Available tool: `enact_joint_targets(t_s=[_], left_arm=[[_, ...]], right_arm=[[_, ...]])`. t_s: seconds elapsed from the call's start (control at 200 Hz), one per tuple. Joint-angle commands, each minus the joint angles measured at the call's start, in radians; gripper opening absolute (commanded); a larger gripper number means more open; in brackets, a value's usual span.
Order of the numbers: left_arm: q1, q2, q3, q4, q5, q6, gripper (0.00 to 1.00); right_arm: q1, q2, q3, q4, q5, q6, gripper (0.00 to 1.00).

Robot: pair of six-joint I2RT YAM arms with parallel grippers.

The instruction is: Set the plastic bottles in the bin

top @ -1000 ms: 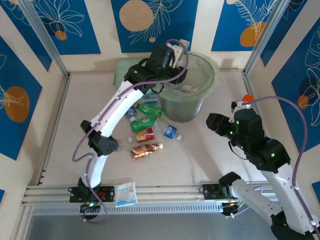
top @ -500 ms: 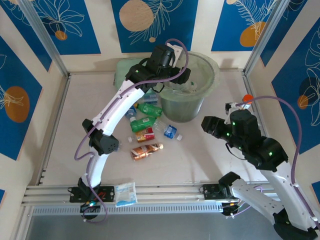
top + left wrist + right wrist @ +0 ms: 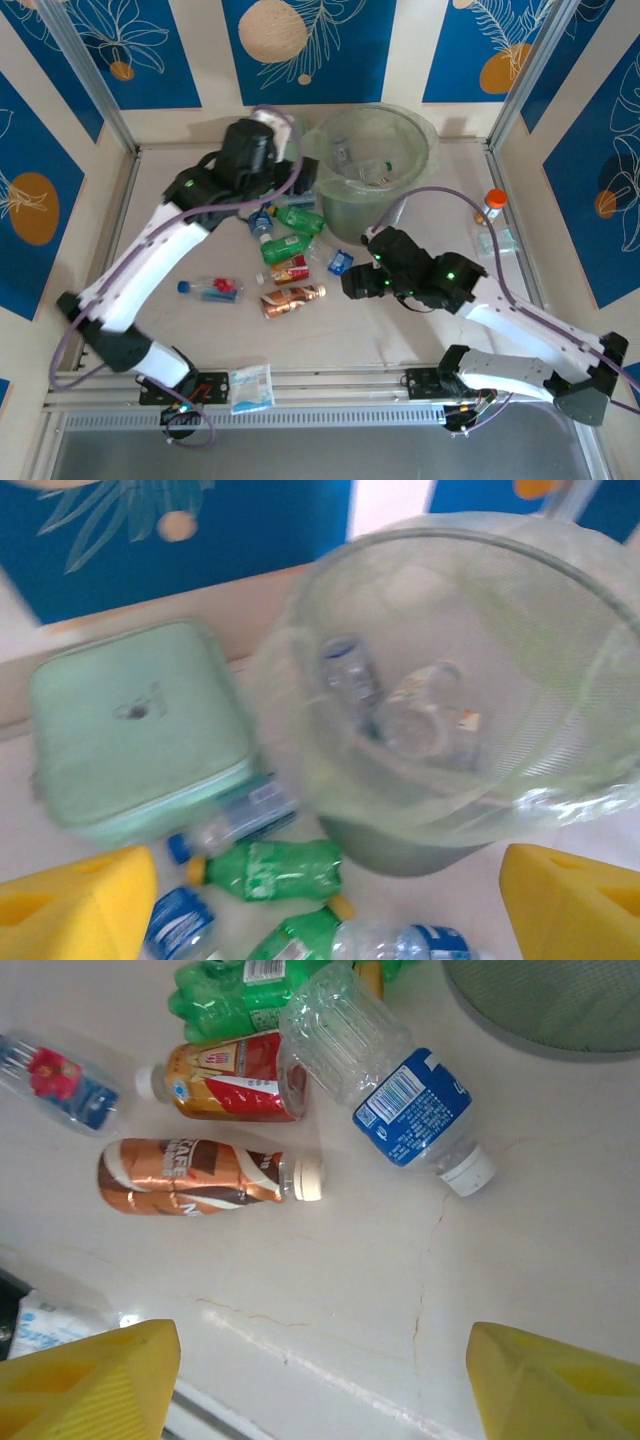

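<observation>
The bin stands at the back of the table, and the left wrist view looks down on its rim and at least two clear bottles inside. My left gripper hangs open and empty just left of the bin, above green bottles. More plastic bottles lie in front of the bin: green, red-orange, brown, clear with a blue label, and a small clear one. My right gripper is open over bare table just near of them.
A flat pale green box lies left of the bin. An orange-capped vial stands at the right wall. A white-blue packet lies on the front rail. Bare table stretches at the left and the right front.
My left gripper opened over the bin and pulled back to its left side. My right arm swung left and down toward the bottle pile, jaws widening. The small clear bottle is now uncovered.
</observation>
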Motion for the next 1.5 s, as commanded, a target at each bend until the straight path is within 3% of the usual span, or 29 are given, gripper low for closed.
enact_joint_targets(t_s=[0.0, 0.16, 0.415, 0.785, 1.21, 1.491], left_arm=[[0.091, -0.101, -0.173, -0.017, -0.041, -0.131, 0.89], [0.228, -0.231, -0.411, -0.031, 0.084, -0.245, 0.88], [0.243, -0.279, -0.591, 0.003, 0.157, -0.285, 0.87], [0.243, -0.286, -0.648, 0.04, 0.205, -0.298, 0.86], [0.243, -0.287, -0.661, 0.049, 0.211, -0.293, 0.86], [0.243, -0.288, -0.656, 0.045, 0.205, -0.287, 0.86]], right_arm=[[0.018, 0.076, 0.025, 0.093, 0.052, -0.067, 0.78], [0.027, 0.236, 0.063, 0.129, 0.124, -0.171, 0.78], [0.047, 0.434, 0.119, 0.186, 0.16, -0.278, 0.77], [0.008, 0.669, 0.181, 0.292, 0.34, -0.356, 0.78], [-0.03, 0.761, 0.177, 0.346, 0.295, -0.401, 0.78], [-0.01, 0.783, 0.16, 0.335, 0.244, -0.362, 0.73]])
